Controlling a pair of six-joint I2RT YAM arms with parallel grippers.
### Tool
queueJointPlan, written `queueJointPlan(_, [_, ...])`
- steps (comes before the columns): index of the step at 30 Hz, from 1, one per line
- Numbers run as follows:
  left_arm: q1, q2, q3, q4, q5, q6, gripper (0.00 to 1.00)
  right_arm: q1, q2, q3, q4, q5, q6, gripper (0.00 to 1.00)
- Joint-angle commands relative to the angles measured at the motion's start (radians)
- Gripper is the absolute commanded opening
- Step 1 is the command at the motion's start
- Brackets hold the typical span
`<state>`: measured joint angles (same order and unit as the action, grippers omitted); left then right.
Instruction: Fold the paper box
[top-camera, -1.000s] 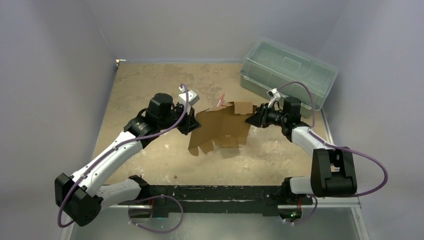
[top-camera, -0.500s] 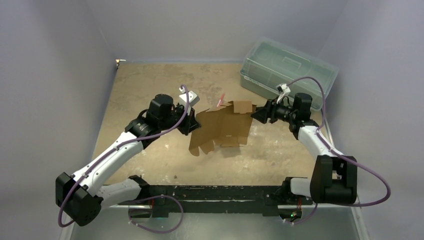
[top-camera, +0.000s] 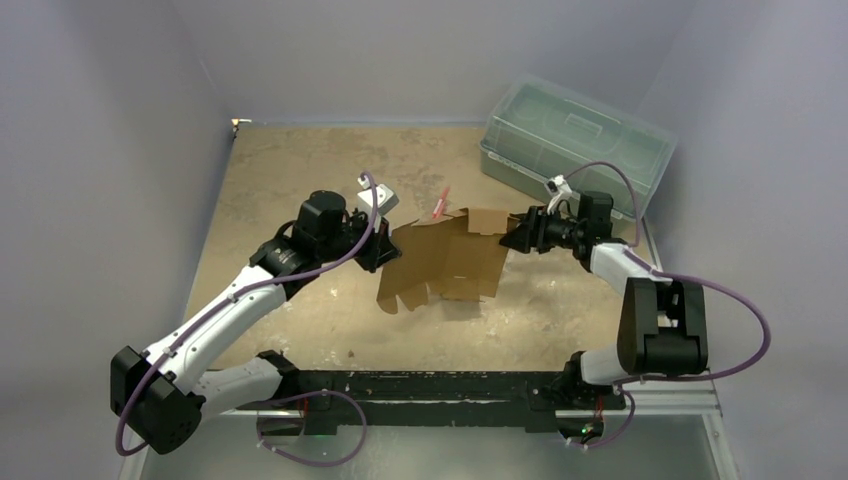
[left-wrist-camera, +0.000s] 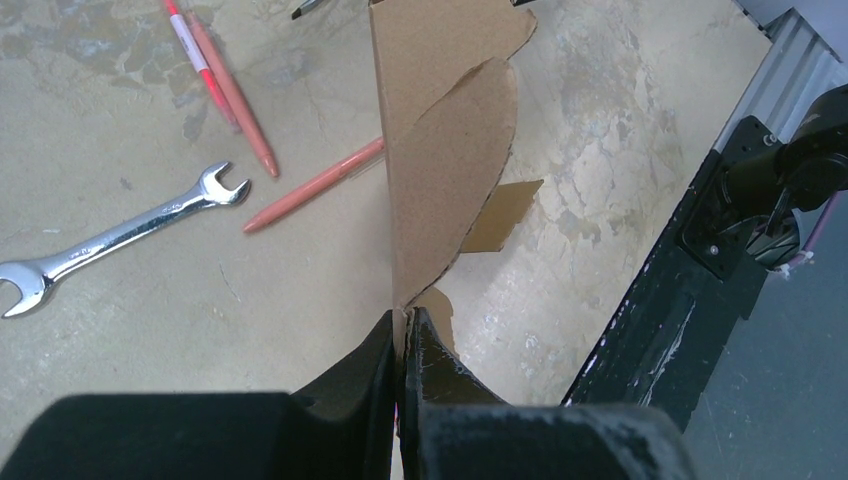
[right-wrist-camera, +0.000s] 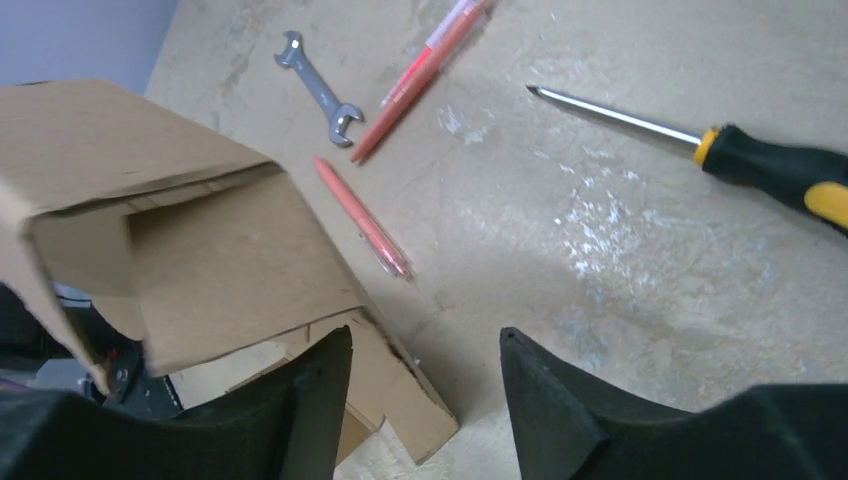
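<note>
The top camera looks down from above and behind the arm bases (top-camera: 245, 380) over the whole table (top-camera: 300, 170). Each wrist camera looks from close and low — left facing right, right facing left — both sharing the paper box (left-wrist-camera: 440, 150), wrench (left-wrist-camera: 120, 235) and pens (left-wrist-camera: 240, 110).

Walled lab cell, wrench (left-wrist-camera: 125, 235) on table (left-wrist-camera: 620, 150)

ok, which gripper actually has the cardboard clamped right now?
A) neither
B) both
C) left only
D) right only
C: in the left wrist view the left gripper is shut on an edge of the paper box. In the right wrist view the right gripper stands open beside the box and clamps nothing.
</note>
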<state>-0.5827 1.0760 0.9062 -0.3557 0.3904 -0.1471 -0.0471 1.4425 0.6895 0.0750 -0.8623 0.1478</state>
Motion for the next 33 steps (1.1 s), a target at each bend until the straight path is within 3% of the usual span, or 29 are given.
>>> queueJointPlan(1, [0.005, -0.017, 0.0, 0.05, 0.014, -0.021, 0.0, 0.002, -0.059, -0.001, 0.052, -0.069, -0.006, 0.55])
queueJointPlan(12, [0.005, -0.015, -0.005, 0.112, 0.072, -0.101, 0.0, 0.034, -0.1, 0.001, 0.064, -0.108, -0.003, 0.12])
queueJointPlan(17, [0.005, 0.001, -0.034, 0.194, 0.145, -0.156, 0.0, 0.068, -0.152, -0.014, 0.082, -0.031, 0.048, 0.0])
queueJointPlan(33, [0.02, 0.059, -0.081, 0.436, 0.266, -0.315, 0.0, 0.072, -0.181, 0.005, -0.021, 0.222, 0.106, 0.0])
